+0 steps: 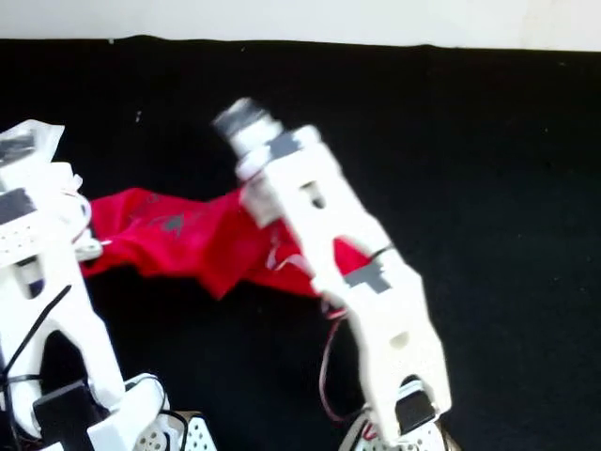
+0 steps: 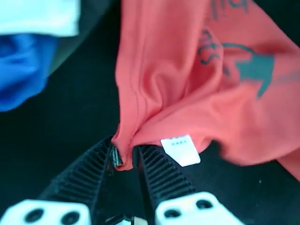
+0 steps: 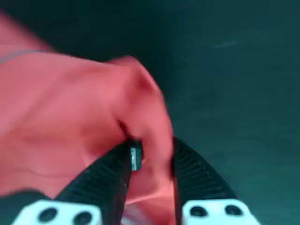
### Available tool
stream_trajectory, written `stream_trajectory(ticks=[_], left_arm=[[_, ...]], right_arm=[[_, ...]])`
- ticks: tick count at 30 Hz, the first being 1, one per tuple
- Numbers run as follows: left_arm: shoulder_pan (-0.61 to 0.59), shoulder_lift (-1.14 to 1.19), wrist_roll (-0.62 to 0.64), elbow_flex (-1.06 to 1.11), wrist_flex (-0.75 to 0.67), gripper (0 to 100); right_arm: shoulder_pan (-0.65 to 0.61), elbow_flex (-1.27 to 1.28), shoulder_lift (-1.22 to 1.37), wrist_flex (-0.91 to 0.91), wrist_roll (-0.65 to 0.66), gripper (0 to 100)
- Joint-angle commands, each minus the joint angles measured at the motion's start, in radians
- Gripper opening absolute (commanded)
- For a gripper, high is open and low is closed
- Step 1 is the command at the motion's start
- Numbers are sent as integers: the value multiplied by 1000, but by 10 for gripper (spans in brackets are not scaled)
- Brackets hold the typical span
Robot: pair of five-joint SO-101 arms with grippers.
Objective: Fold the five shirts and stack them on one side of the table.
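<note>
Left gripper (image 2: 126,157): your left jaws are pressed together on a stitched edge of the red shirt (image 2: 187,70), nipping a thin bit of cloth at the very tips.
Beside that grip: a small white label (image 2: 180,150) sits just beside the pinch, so you likely hold a seamed edge, which gives the tips a firm ridge to bite.
Right gripper (image 3: 150,150): your right jaws are part open around a thicker bunched fold of the same shirt, with cloth filling the gap between the fingers.
Why two grips: holding two points well apart lets you draw the cloth taut between the arms, which it needs before any fold can lie flat.
Red shirt from above: it hangs crumpled in a band across the left half of the table (image 1: 470,141), running from the left arm (image 1: 47,254) at the left edge to the right arm (image 1: 347,272) near the middle.
Shirt surface: a teal print (image 2: 248,65) faces up, creased and partly folded over.
Other cloth: a blue cloth (image 2: 21,70) and a white cloth (image 2: 40,16) lie near your left grip, apart from the red shirt; they are probably more of the five shirts.
Progress: the shirt is gripped but not yet spread or folded, so you look to be early in the task.
Risk: the left pinch is shallow and could slip if you pull hard.
</note>
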Motion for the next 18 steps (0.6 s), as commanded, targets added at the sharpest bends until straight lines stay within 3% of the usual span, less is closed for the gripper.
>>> stream_trajectory(ticks=[1,4,8,14,18], left_arm=[[53,-16,-8,56,-123,8],[54,-16,-8,137,-236,8],[59,-16,-8,194,-316,8],[59,-18,-8,199,-324,8],[59,-21,-8,199,-319,8]], right_arm=[[114,-147,-7,15,18,95],[88,-202,-13,119,17,121],[5,-325,-7,242,14,242],[-96,-374,15,271,17,210],[-84,-380,142,206,18,208]])
